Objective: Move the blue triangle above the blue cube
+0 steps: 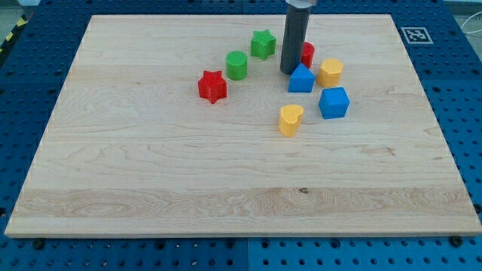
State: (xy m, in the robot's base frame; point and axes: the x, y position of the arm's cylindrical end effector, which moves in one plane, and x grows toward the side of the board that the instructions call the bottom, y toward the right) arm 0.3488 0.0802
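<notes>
The blue cube (334, 102), a small solid block on the pale wooden board (151, 181), serves as the landmark here. The blue triangle (301, 79), a small blue wedge-shaped block, sits up and to the view's left of the blue cube, near it but not touching. So the triangle is already higher in the view than the cube, yet it is offset to the left and not directly over it.

There is no claw on this arm; it ends in a dark rod that holds nothing. My tip (290, 71) rests on the board just beside the triangle's upper left edge, up and to the left of the blue cube; whether it touches the triangle I cannot tell.

Straight above the blue cube stands a yellow hexagonal block (330, 71), which occupies the spot the triangle would want. A red block (307, 53), partly hidden by the rod, lies further up and left of the cube. A yellow heart-shaped block (290, 119) lies lower left of the cube.

My judgement: the task is most of the way along. What seems left is a short push of the triangle toward the view's right, though the yellow hexagonal block crowds that place.
</notes>
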